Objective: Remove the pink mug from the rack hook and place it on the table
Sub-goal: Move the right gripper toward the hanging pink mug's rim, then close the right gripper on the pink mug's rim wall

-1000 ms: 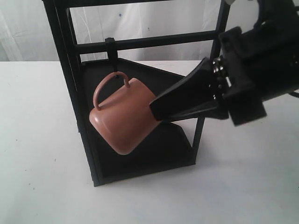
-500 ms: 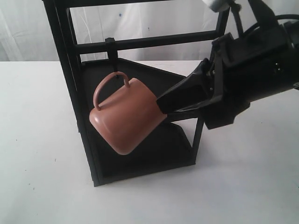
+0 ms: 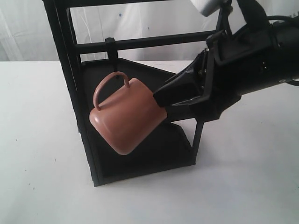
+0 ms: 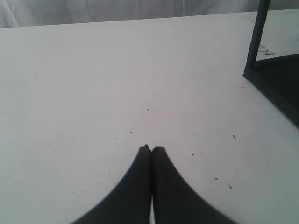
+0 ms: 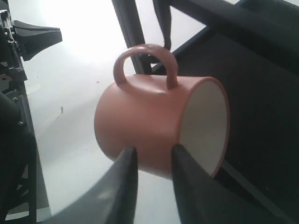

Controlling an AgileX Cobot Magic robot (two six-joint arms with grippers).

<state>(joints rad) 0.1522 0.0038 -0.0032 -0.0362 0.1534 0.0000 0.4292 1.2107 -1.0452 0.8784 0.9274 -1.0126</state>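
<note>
No readable text — only a faint, illegible scrawl [image 4: 265,49] on the table [image 4: 93,70]

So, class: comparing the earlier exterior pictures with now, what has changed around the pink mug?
The right gripper tilted as its arm swung to the left, its fingers edging slightly up beside the pink mug, open, gripping nothing. The mug hangs on the rack hook as before; the rack has not moved.

Salmon-pink mug [image 5: 140,116], cream-white inside; rack [image 3: 74,93] all black; my right end effector [image 5: 153,151] black too; counter [image 4: 93,70] white, faintly dark-specked.
</note>
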